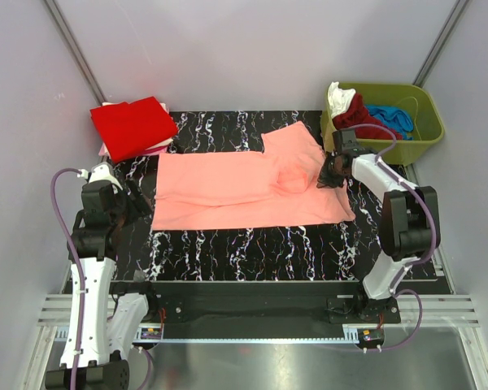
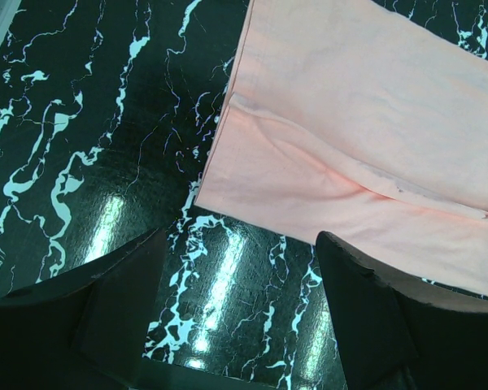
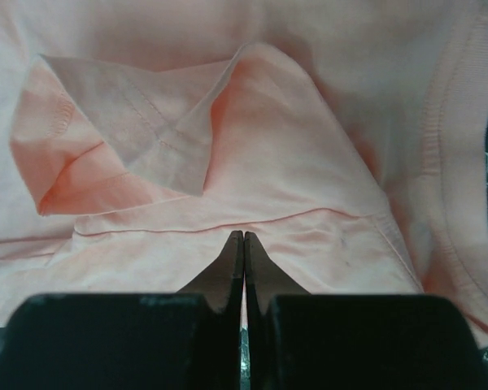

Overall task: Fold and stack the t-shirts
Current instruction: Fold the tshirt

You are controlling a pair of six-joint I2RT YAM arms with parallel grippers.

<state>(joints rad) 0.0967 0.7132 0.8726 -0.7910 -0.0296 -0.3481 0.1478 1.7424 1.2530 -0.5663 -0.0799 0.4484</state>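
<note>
Lying spread, salmon-pink t-shirt (image 1: pixel 228 191), sleeve (image 3: pixel 122 138) folded over.

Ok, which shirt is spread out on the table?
The salmon-pink shirt in the middle. The bright red shirt lies folded at the far left; the others are bunched in the green tub.

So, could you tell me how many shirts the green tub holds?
3: white shirt left, dark red shirt middle, blue shirt right; more may be hidden beneath.
</note>
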